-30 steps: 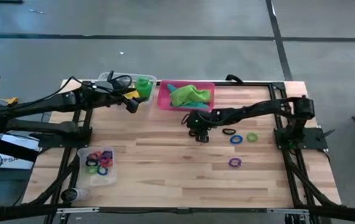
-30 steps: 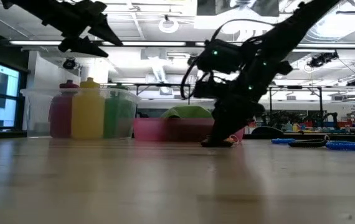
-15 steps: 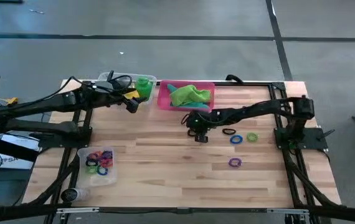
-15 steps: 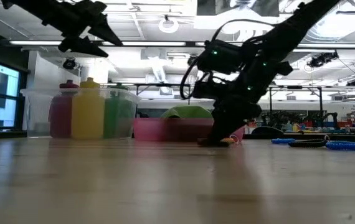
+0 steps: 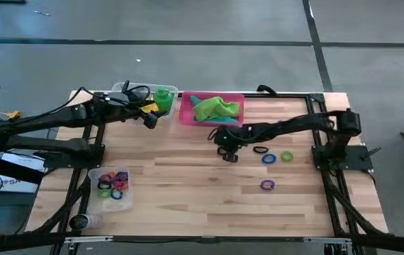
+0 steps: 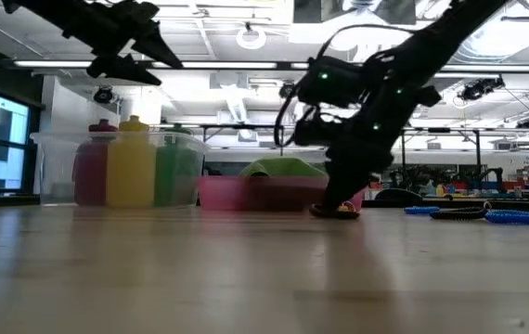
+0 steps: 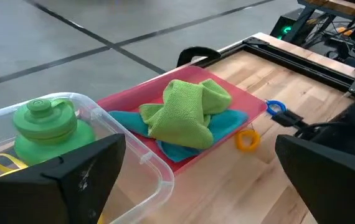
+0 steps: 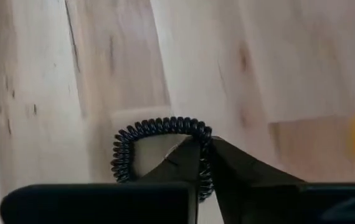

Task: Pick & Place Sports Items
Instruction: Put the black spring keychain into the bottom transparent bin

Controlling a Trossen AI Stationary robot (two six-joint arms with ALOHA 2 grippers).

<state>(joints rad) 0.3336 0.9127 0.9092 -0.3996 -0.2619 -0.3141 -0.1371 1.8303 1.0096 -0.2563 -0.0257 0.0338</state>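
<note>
My right gripper (image 5: 229, 153) is low over the middle of the table, just in front of the pink tray (image 5: 185, 113), shut on a black coiled ring (image 8: 159, 149). My left gripper (image 5: 149, 119) hangs open and empty in the air beside the clear tub (image 5: 120, 90) that holds the purple, yellow and green bottles (image 6: 133, 162). The green cloth (image 7: 187, 109) lies on the teal cloth (image 7: 230, 121) in the tray. A yellow ring (image 7: 247, 140) and a blue ring (image 7: 276, 107) lie on the table near the tray. My right gripper pinches the black ring's coil (image 8: 203, 155) between its two fingertips, one finger inside the loop and one outside. The fingers come from above, pointing down. The ring lies about flat at table level; whether it is clear of the wood, I cannot tell.
Black (image 5: 260, 149), blue (image 5: 268, 159), green (image 5: 287, 156) and purple (image 5: 267, 185) rings lie on the table to the right of my right gripper. A clear tub (image 5: 113, 185) with several coloured rings stands near the front left. Bare wood lies between them.
My right gripper has shifted a little toward the table's right edge while staying down at the table.
</note>
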